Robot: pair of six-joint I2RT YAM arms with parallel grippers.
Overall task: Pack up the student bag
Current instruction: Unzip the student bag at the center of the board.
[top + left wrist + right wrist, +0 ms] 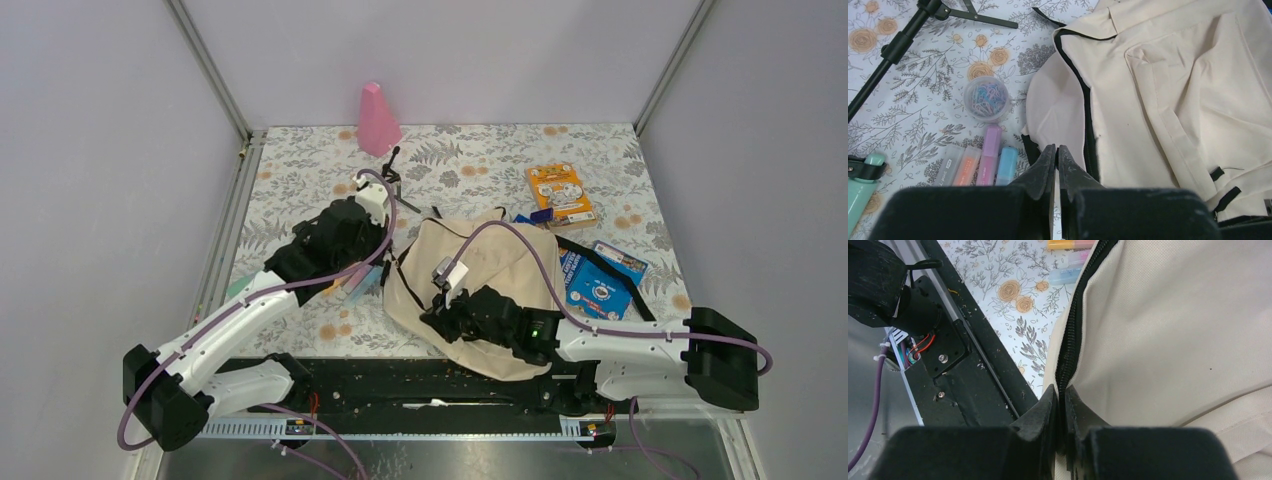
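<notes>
Top external view: student bag [490, 272], cream fabric w/ black trim, lies flat on the floral table [480, 160], center-right, its near edge reaching the black rail at the arms' bases. Both arms reach to the bag's left side.

R gripper [1060, 392] sits at the bag's near-left edge. R wrist view shows its fingers pressed together on the bag's black zipper [1068, 340], which runs straight down into the pinch, cream cloth on either side.

L gripper [1057, 150] hangs at the bag's left edge, farther back than the R one. L wrist view shows its fingers together, only a thin slit btwn them and nothing visible in it; tips overlap the edge of a cream flap, contact can't be judged.

Just left of those tips lies a row of highlighters [990, 157] side by side: clear, orange, purple, blue. Beyond them stands a round clear tub of paper clips [986, 98], near the bag but apart from it. A black tripod [898, 45] lies across the far-left cloth; a mint-green item [865, 180] w/ a black clip pokes in at the wrist view's left edge.

Right of the bag: an orange booklet [560, 195] farther back and blue packs [598, 288] nearer, a black strap crossing by them. A pink cone-shaped object [378, 120] stands at the table's far edge.
</notes>
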